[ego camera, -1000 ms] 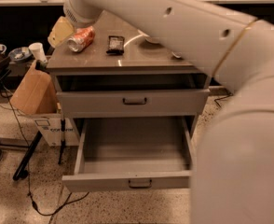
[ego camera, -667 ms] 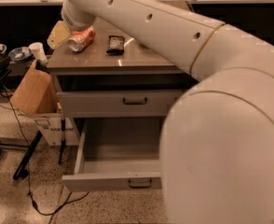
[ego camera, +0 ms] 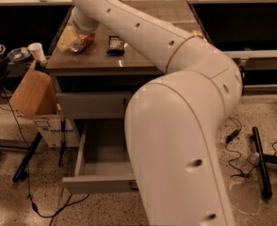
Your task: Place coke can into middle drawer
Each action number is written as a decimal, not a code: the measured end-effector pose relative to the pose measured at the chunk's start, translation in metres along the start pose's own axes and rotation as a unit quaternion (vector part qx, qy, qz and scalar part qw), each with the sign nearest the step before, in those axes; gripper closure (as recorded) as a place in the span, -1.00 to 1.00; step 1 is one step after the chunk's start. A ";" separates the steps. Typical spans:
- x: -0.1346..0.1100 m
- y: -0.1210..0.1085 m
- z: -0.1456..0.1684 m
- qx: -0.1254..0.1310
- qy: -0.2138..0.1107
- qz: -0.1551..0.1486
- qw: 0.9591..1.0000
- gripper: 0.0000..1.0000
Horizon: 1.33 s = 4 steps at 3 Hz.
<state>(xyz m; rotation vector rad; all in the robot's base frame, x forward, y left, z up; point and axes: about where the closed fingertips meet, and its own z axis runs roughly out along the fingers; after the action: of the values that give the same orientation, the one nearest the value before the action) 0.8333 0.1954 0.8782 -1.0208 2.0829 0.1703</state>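
The coke can (ego camera: 85, 43) lies on its side at the left of the cabinet top, red-orange, mostly covered by my arm. My gripper (ego camera: 83, 32) is at the end of the white arm, right over the can and partly hidden by the wrist. The middle drawer (ego camera: 99, 183) stands pulled out below, a grey tray with its right half hidden behind my arm. The upper drawer front (ego camera: 92, 105) is closed.
My gripper's yellow finger is at the can's left side, and a flat dark object (ego camera: 116, 45) lies to its right. A cardboard box (ego camera: 30, 93), a white cup (ego camera: 36, 52) and cables stand left of the cabinet. Black stand legs (ego camera: 261, 160) lie on the floor at right.
My arm has swung across the view and now hides the cabinet's right half and the drawer's right side. Its end has come down over the can. The can has not moved.
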 end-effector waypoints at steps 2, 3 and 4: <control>0.000 -0.010 0.039 -0.012 0.005 -0.017 1.000 -1.00; -0.001 -0.009 0.052 -0.027 0.008 -0.031 0.999 -1.00; -0.001 -0.008 0.059 -0.048 0.004 -0.048 0.998 -0.62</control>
<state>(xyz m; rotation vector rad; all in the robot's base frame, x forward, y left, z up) 0.8741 0.2159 0.8407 -1.1779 2.0442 0.2198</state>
